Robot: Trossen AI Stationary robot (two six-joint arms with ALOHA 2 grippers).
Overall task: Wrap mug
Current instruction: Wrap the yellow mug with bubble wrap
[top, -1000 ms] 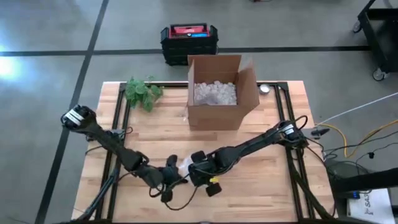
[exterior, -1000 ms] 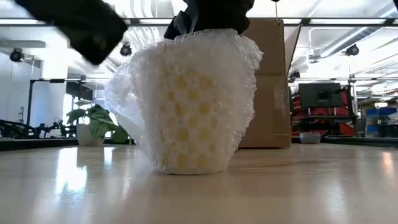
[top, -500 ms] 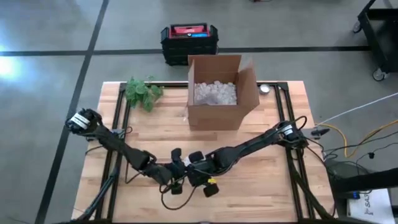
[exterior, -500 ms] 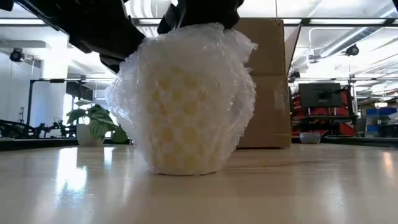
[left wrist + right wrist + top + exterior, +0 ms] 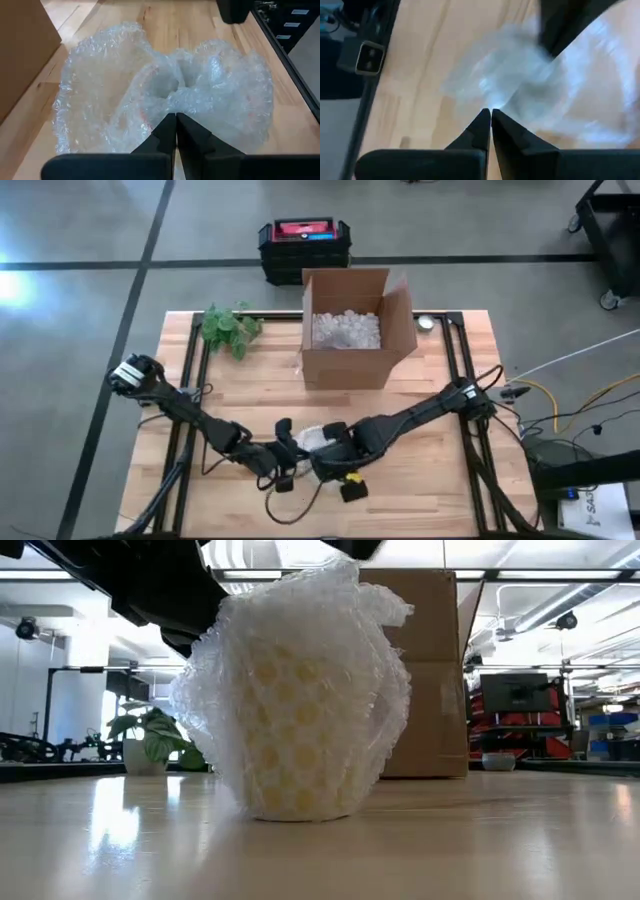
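Jaws closed over blurred, probably bubble wrap [image 5: 520,80].

The mug [image 5: 300,740] was sheathed in clear, glossy bubble wrap [image 5: 165,95], crinkled and dimpled. The table [image 5: 440,480] was pale wood with a smooth sheen. The box [image 5: 350,340] was matt brown cardboard. Both arms looked matt black.

Lighting even and bright, overhead ceiling strips visible in low view. Table [image 5: 480,840] shows a broad pale sheen there, brightest patch under the plant [image 5: 150,745]. Concrete floor [image 5: 20,285] has a glare spot at the high view's left edge. Bubble wrap [image 5: 165,95] is sharp in the left wrist view, specular glints on the film. Right wrist view is heavily motion-blurred; bubble wrap smears into white streaks. Dark arm [image 5: 140,580] in low view is out of focus, near-silhouette.
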